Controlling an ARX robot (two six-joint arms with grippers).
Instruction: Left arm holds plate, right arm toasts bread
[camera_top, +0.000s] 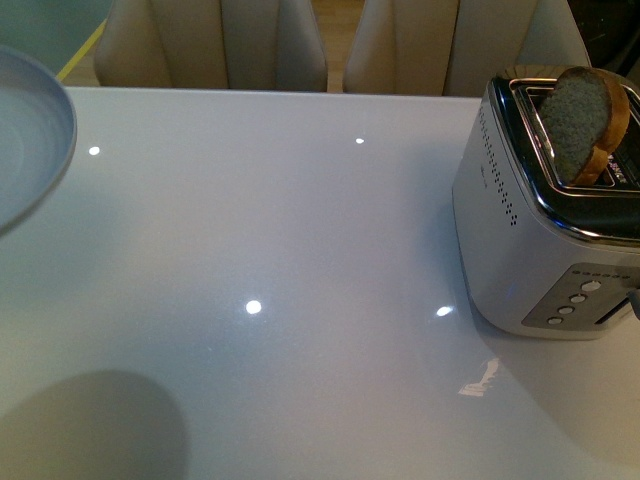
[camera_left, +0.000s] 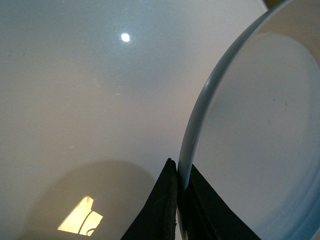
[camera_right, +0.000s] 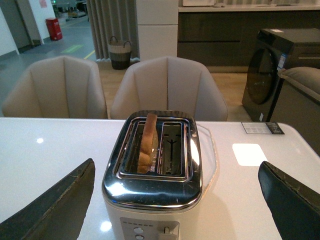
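A mock home dining corner in a larger hall: white table (camera_top: 300, 220), 2 padded chairs (camera_right: 167, 87), dark washer (camera_right: 270, 72), cabinets (camera_right: 225, 35).

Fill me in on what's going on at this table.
The left gripper is shut on the rim of the plate. It holds the plate at the left side of the table, apparently lifted, judging by the shadow beneath it. At the right, the bread stands in one slot of the toaster with its top sticking out; the other slot is empty. The right gripper is open, holds nothing and faces the toaster.
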